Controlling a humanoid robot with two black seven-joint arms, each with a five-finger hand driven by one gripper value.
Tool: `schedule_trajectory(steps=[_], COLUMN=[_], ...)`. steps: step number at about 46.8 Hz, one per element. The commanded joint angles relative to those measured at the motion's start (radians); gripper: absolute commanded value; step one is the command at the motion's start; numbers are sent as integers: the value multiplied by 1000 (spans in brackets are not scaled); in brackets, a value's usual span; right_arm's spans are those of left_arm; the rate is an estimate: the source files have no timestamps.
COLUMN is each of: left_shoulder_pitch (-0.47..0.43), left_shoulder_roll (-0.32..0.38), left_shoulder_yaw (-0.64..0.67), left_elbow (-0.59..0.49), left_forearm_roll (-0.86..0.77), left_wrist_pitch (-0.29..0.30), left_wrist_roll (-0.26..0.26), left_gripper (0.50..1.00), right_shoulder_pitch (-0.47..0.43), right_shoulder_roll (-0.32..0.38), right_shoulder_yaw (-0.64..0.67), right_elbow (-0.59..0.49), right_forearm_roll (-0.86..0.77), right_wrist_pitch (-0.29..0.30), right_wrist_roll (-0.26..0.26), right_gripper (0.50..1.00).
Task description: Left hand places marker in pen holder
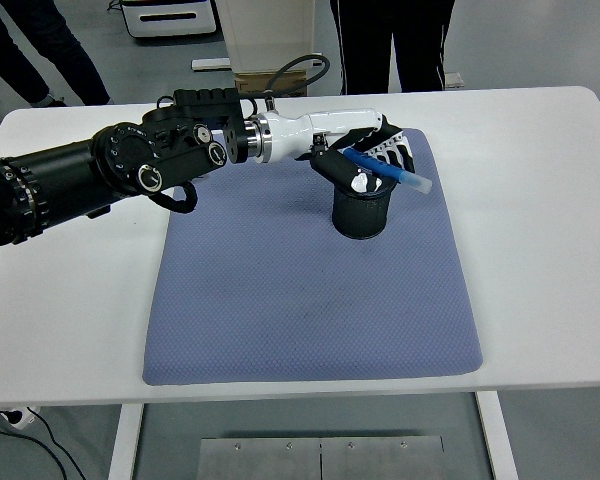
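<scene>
We see the left hand (365, 160) gripping a blue marker (385, 172) in curled fingers, directly above the black pen holder (361, 213). The holder stands on a blue mat (310, 290); its rim seems hidden

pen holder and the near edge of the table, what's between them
In the head view, only the blue mat lies between the pen holder and the table edge.
</scene>
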Motion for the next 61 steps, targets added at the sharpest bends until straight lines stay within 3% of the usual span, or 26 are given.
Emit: schedule_trajectory(steps=[1, 33, 61], left_shoulder_pitch=[13, 126, 214], left_shoulder_roll=[-1, -30, -47], left_shoulder_yaw=[-8, -136, -173], left_elbow=[1, 46, 46], left_forearm_roll=[-15, -184, -385], left_wrist_pitch=[1, 12, 12], left_wrist_roll=[0, 0, -3], left_gripper=[500, 500, 500], right_shoulder_pitch=[-1, -1, 0], right_shoulder_roll=[0, 0, 0], right_shoulder_yaw=[0, 0, 0], right_elbow=[0, 0, 0], right_forearm_roll=[0, 0, 0], right_wrist_pitch=[0, 0, 0], right_wrist_roll=[0, 0, 0], right_gripper=[1000, 1000, 1000])
